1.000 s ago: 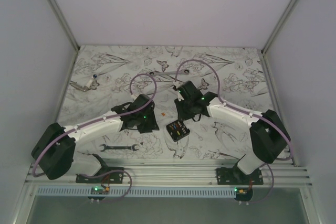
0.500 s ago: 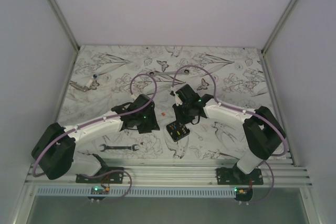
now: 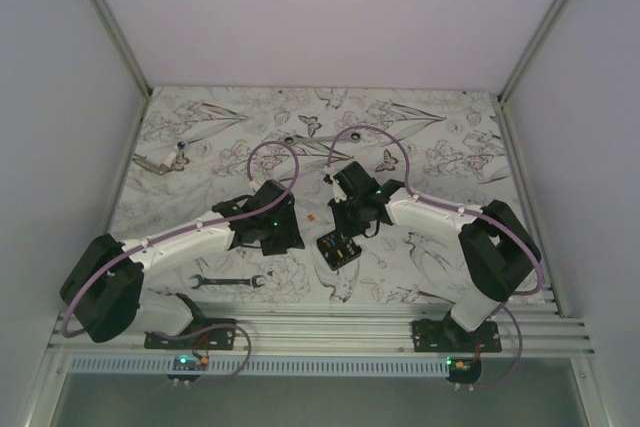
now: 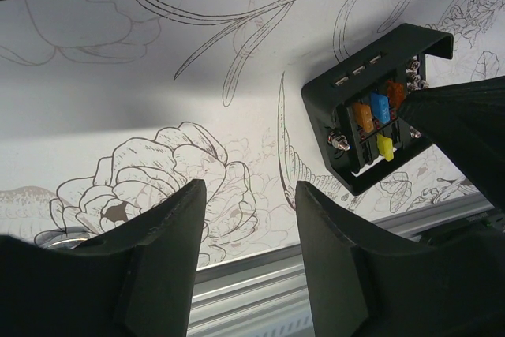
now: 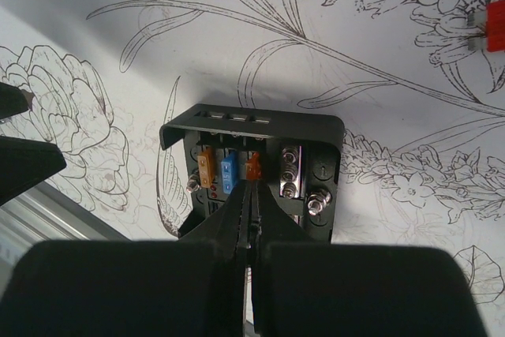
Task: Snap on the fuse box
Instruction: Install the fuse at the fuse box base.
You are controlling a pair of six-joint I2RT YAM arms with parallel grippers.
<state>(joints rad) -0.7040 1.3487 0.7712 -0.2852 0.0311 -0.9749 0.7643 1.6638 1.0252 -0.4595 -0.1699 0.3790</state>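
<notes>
the fuse box (image 3: 337, 247) lies flat on the bench (image 3: 450, 137), which has a cover with drawn flowers and butterflies. it sits in the near middle part, between the two arms and close to the metal rail at the near edge. its top is open, and inside i can see orange and blue fuses in a row, one yellow fuse, and some silver screws.

the right pincer (image 5: 251, 195) is fully closed, the two fingers pressed flat together with nothing visible between them. its tip points down into the fuse box, just beside the orange fuse in the middle. i cannot tell if the tip touches the fuse.

the left pincer (image 4: 248, 234) is about half open and holds nothing; only the bench shows between its fingers. it hangs low just left of the fuse box, not touching it.

a small orange piece (image 3: 313, 217) lies near the far side of the box, a red piece (image 5: 495, 25) further away. a wrench (image 3: 228, 281) lies near the left arm.
</notes>
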